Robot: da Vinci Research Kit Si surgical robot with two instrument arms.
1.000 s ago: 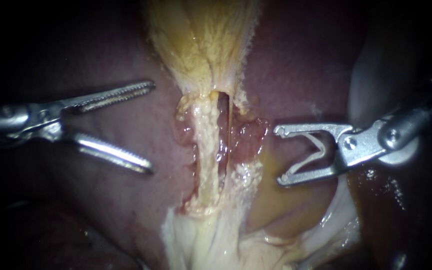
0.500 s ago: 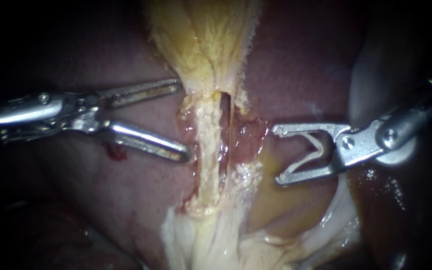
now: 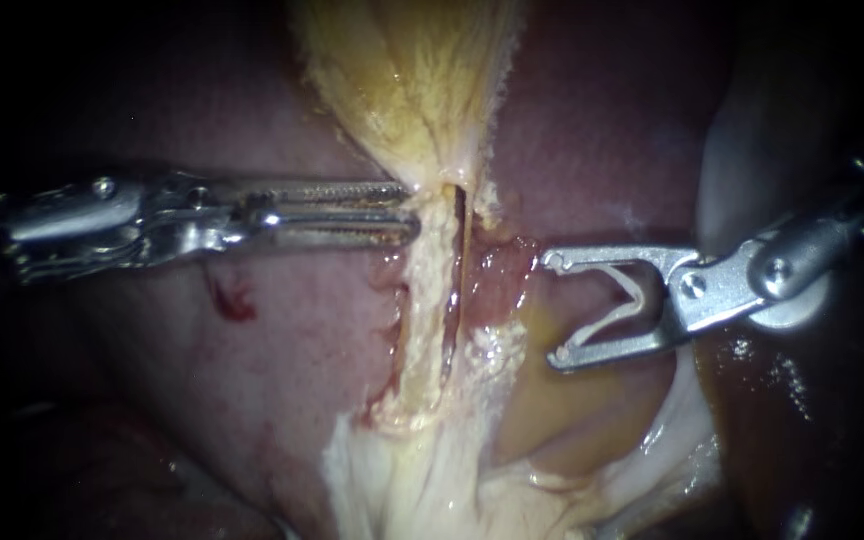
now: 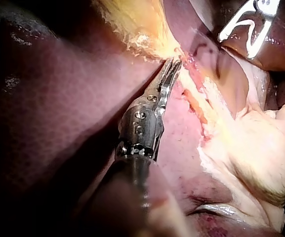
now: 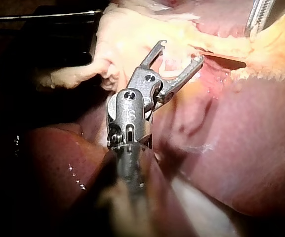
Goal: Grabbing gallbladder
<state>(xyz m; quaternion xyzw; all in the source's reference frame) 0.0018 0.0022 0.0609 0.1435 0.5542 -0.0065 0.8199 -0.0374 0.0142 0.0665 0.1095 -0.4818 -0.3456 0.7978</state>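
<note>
The yellow gallbladder [image 3: 412,70] hangs at the top centre and narrows to a neck. My left instrument [image 3: 414,213] comes in level from the left, and its toothed jaws lie nearly together on that neck's left edge. In the left wrist view the left instrument [image 4: 174,64] has its jaw tips pinching the yellow tissue [image 4: 132,24]. My right instrument [image 3: 555,308] stays to the right of the stalk, clear of it. Its jaws stand wide apart with a white clip [image 3: 624,300] seated between them. The right wrist view shows the right instrument [image 5: 181,51] the same way.
Below the neck run a pale strand [image 3: 420,310] and a thin tube [image 3: 459,270], with raw pink tissue beside them. Dark red liver [image 3: 282,380] surrounds them and bears a small red mark [image 3: 232,300]. White fatty tissue [image 3: 422,490] lies at the bottom.
My left instrument has moved right to the gallbladder's neck, and its jaws went from wide open to closed on it. A red mark showed on the liver. The right instrument held still.
</note>
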